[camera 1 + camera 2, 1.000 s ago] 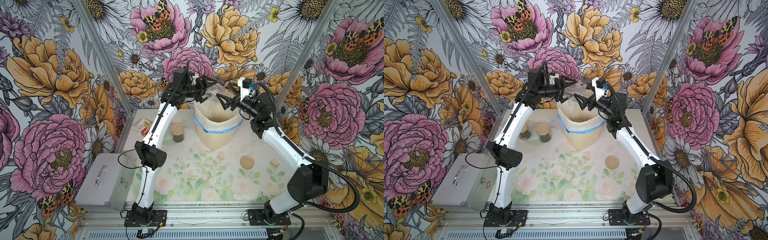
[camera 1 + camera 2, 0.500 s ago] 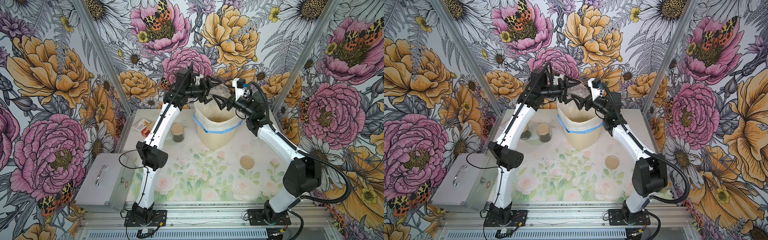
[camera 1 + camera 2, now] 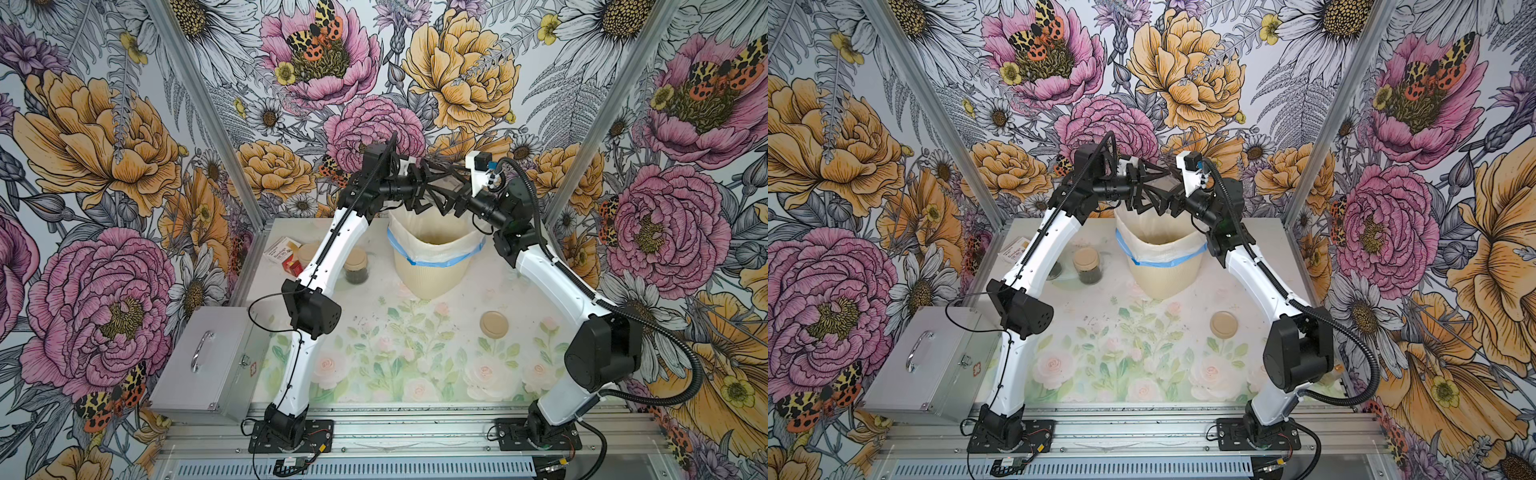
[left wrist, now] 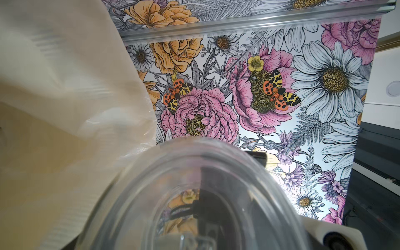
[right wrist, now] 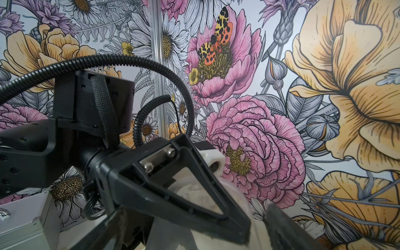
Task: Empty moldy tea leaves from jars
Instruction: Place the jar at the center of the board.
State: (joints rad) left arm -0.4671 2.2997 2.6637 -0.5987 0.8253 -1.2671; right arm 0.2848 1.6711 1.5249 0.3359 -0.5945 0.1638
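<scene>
Jar (image 4: 205,194) above the bin (image 3: 432,274) is clamped in the left hand (image 3: 428,189), so the right hand (image 3: 451,195), jaws spread wide and empty, should approach slowly, keeping the jar's mouth over that bin.

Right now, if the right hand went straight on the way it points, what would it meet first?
Most likely the clear round glass jar gripped by the left hand above the cream ribbed bin. The right hand is open and points at it; whether it already touches is unclear.
</scene>
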